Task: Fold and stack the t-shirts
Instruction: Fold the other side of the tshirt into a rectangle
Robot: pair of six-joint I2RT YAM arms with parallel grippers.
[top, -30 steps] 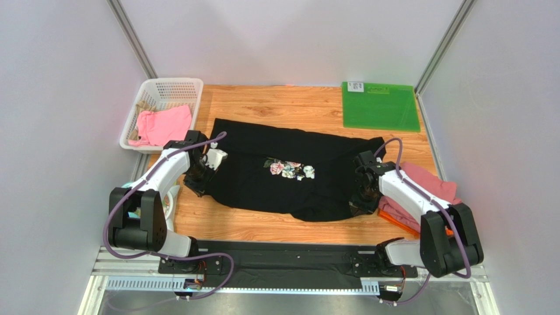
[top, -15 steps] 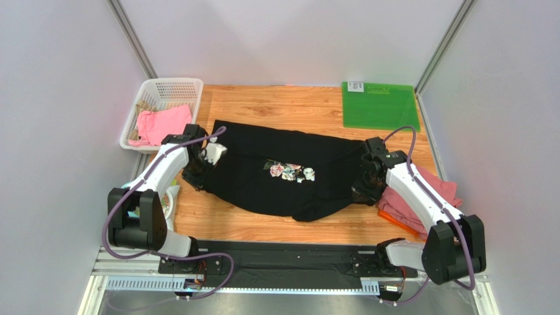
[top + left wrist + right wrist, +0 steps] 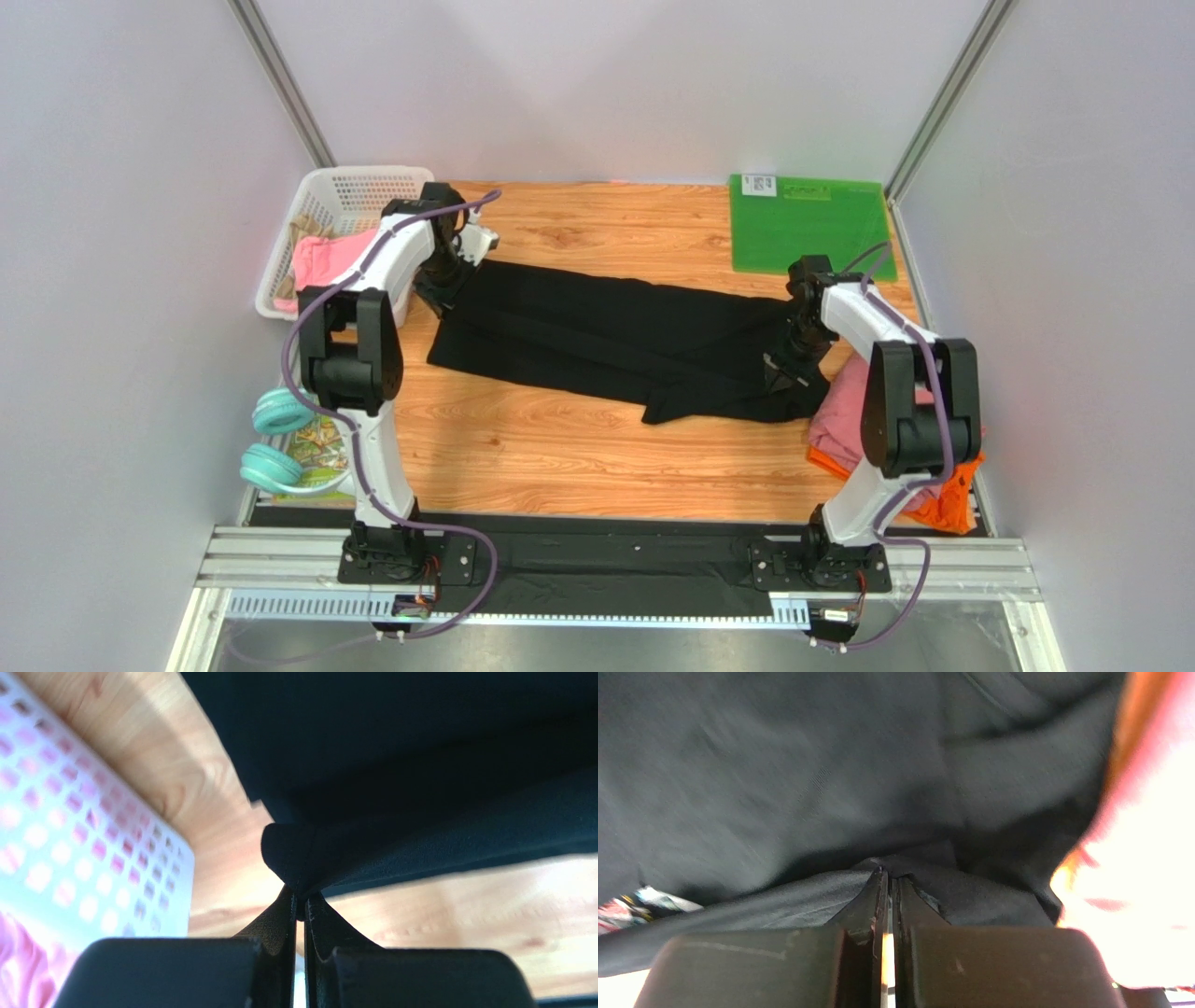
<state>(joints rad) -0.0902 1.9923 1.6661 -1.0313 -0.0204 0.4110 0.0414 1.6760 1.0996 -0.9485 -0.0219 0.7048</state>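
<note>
left hand, right hand: moved farther back | black t-shirt: folded over

Three t-shirts, one basket, one mat

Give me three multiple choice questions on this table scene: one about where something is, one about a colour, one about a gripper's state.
1. Where on the table does the green mat lie? A near left corner; B far right corner; C centre.
2. What colour is the cloth in the white basket? A pink; B blue; C yellow.
3. How is the left gripper? A open above bare wood; B shut on the green mat; C shut on the black t-shirt.
1 B, the top view shows it at the far right corner. 2 A, pink shows inside the basket. 3 C, the left wrist view shows its fingertips pinching a black fold.
</note>
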